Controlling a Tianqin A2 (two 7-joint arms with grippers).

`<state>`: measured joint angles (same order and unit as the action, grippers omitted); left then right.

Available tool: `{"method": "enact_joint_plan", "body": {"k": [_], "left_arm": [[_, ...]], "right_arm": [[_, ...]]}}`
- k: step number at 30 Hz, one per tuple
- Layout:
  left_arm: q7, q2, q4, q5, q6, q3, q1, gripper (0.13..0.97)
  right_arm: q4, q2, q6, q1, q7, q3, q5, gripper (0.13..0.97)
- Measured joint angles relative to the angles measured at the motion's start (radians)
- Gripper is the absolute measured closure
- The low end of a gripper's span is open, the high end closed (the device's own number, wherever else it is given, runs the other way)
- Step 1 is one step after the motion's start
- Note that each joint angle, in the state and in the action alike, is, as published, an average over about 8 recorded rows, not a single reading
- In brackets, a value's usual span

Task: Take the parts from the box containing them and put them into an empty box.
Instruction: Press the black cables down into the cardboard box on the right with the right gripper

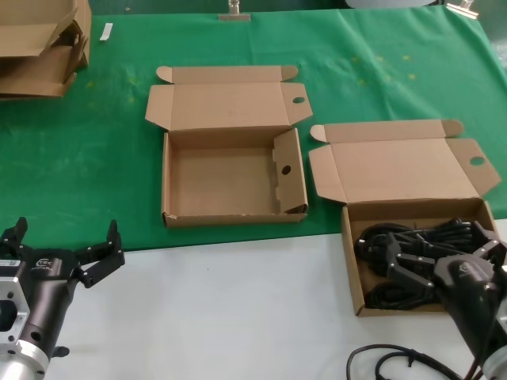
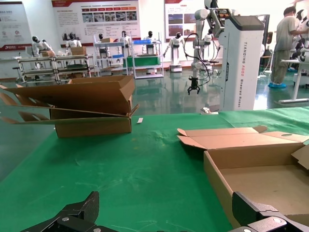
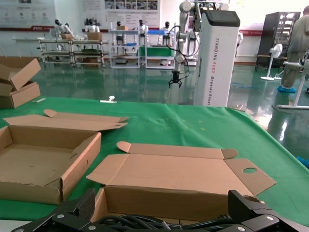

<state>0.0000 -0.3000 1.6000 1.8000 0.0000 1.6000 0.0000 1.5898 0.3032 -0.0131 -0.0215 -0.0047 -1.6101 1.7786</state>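
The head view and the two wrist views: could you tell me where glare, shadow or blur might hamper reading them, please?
Head view: even light, faint shadow inside the empty box; the black parts blend with the right end effector. Left wrist view: bright washed-out wall behind, left end effector dark at the frame edge. Right wrist view: glossy floor reflections, table sharp.

The empty box sits centre on the cloth, the box containing them nearer on its right, parts inside. Stacked cartons lie far left.
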Motion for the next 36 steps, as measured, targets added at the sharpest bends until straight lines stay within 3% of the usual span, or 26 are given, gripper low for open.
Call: {"method": "enact_joint_plan", "body": {"k": [27,31,36], "left_arm": [[0.000,0.000,0.000,0.000,0.000,0.000,0.000,0.132],[0.000,0.000,0.000,0.000,0.000,0.000,0.000,0.132],[0.000,0.000,0.000,0.000,0.000,0.000,0.000,0.132]], "right_arm": [[0.002,-0.001,-0.006,0.002,-0.006,0.004,0.001,0.129],[0.014,-0.001,-0.066,0.017,-0.066,0.046,0.013,0.129],[0.034,0.009,-0.214,0.048,-0.234,0.152,0.050,0.129]]}}
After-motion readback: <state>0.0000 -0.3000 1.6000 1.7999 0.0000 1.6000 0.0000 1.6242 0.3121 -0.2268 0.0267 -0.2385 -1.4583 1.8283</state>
